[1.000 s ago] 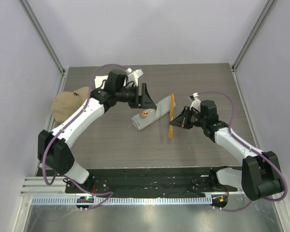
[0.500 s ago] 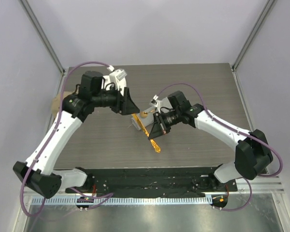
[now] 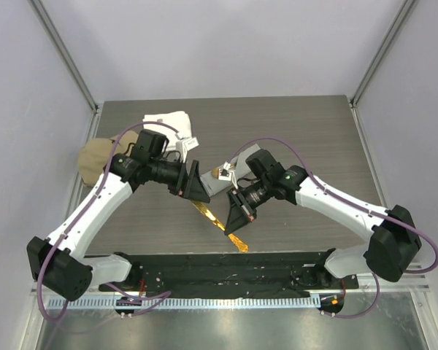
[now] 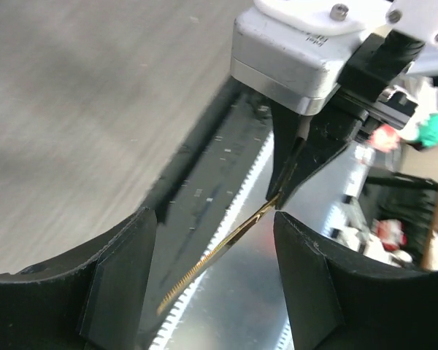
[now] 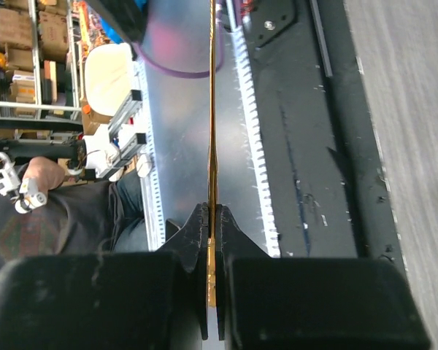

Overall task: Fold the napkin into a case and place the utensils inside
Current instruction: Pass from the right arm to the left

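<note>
Surface: dark wood-grain table [image 3: 306, 138] inside a pale-walled enclosure, with a black base rail along its near edge.
Left gripper [image 3: 197, 189]: over the middle of the table, aimed toward the right arm. In the left wrist view its fingers [image 4: 120, 281] stand wide apart, with nothing pinched between them.
Right gripper [image 3: 233, 221]: just beside the left one, on its near-right side. Its fingers [image 5: 197, 240] are pressed together on the orange-yellow utensil.
Orange-yellow utensil [image 3: 237, 242]: a slim stick, clamped near its middle. It slants across the table between the two grippers, with one tip toward the near edge. The right wrist view shows it edge-on, running straight out from the pinch [image 5: 212, 109]. Whether it touches the table cannot be told.
Case [image 3: 217, 185]: grey folded cloth at table centre, partly hidden behind the right gripper; much of it shows.
Wooden-bowl utensil [image 3: 223, 173]: the round tan bowl shows at the left, nearer end of the case. Whether it lies on or in the cloth cannot be told.
White towel [image 3: 168, 120]: far-left part of the table, behind the left arm.
Tan cap [image 3: 98, 157]: left edge of the table, partly under the left arm.
</note>
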{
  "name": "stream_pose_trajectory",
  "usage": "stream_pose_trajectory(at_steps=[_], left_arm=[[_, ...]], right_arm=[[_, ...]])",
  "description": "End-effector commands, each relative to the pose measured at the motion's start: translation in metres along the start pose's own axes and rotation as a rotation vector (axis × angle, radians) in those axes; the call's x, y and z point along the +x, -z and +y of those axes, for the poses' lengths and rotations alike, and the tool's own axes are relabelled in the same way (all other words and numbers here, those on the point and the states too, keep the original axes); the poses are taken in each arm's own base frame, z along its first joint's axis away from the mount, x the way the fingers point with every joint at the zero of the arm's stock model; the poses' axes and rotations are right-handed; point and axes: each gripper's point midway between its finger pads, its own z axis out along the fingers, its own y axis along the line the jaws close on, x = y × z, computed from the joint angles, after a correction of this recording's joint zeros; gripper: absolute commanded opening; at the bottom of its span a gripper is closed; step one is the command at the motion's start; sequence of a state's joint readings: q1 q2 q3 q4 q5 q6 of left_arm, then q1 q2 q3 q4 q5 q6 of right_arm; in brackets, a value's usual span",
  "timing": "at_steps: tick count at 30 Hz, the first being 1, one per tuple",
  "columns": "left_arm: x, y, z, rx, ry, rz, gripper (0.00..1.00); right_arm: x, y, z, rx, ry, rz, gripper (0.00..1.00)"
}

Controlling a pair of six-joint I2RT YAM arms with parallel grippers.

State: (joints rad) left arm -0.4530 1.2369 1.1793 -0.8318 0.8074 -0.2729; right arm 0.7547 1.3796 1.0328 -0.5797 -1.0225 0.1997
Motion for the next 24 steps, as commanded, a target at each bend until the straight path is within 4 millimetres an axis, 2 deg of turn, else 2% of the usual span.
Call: stream_pose_trajectory(at_steps=[1, 5, 9, 10, 12, 16, 18, 23, 24], left_arm=[[0.002, 0.007, -0.034, 0.176, -0.014, 0.001, 0.70], [0.015, 0.003, -0.043, 0.290, 0.039, 0.042, 0.69], [0.022, 0.006, -0.049, 0.322, 0.073, 0.032, 0.62], [0.022, 0.008, -0.052, 0.327, 0.062, 0.025, 0.55], [0.026, 0.008, -0.050, 0.316, 0.082, 0.026, 0.52], [0.027, 0.008, -0.051, 0.323, 0.084, 0.029, 0.35], [0.026, 0.007, -0.050, 0.320, 0.090, 0.030, 0.31], [0.024, 0.005, -0.046, 0.309, 0.097, 0.028, 0.08], [0.024, 0.004, -0.045, 0.300, 0.099, 0.028, 0.01]], right_arm=[[0.001, 0.008, 0.032, -0.092, 0.059, -0.013, 0.01], [0.002, 0.008, 0.035, -0.104, 0.075, -0.009, 0.01], [0.002, 0.008, 0.036, -0.111, 0.083, -0.002, 0.01], [0.003, 0.008, 0.036, -0.113, 0.085, -0.002, 0.01], [0.004, 0.008, 0.036, -0.119, 0.083, 0.002, 0.01], [0.005, 0.007, 0.039, -0.130, 0.084, 0.009, 0.01], [0.005, 0.006, 0.039, -0.132, 0.086, 0.010, 0.01], [0.006, 0.007, 0.039, -0.129, 0.086, 0.009, 0.01], [0.007, 0.006, 0.039, -0.131, 0.082, 0.012, 0.01]])
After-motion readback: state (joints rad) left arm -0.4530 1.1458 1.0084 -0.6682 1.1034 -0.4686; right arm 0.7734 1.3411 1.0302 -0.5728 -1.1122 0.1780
